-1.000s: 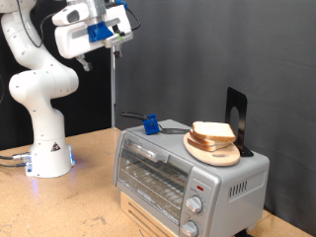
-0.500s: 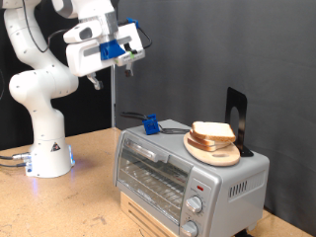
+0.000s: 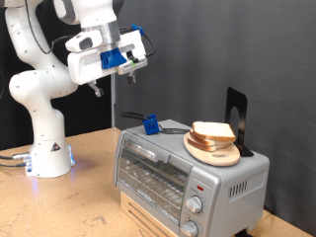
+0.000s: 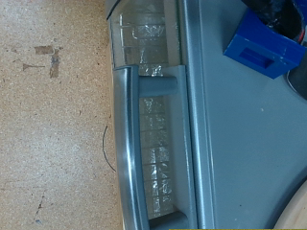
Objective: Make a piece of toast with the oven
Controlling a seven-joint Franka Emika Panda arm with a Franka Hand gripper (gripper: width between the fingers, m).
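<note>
Lowered and swung toward the oven since the earlier frames, the gripper [image 3: 136, 56] hangs high above the table, well apart from everything; its jaws are open.

Nothing shows between its fingers. One oven [image 3: 188, 176] sits at the exterior view's lower right, door [image 4: 153, 125] closed, one handle [image 4: 129, 153], two knobs [image 3: 197, 208]. One plate [image 3: 212, 150] on the oven roof carries the piece of toast [image 3: 213, 131] atop a stack of slices, count unclear. One blue block [image 3: 150, 124] also rests on the roof. Likely step: approaching the door handle; door needs opening first.
</note>
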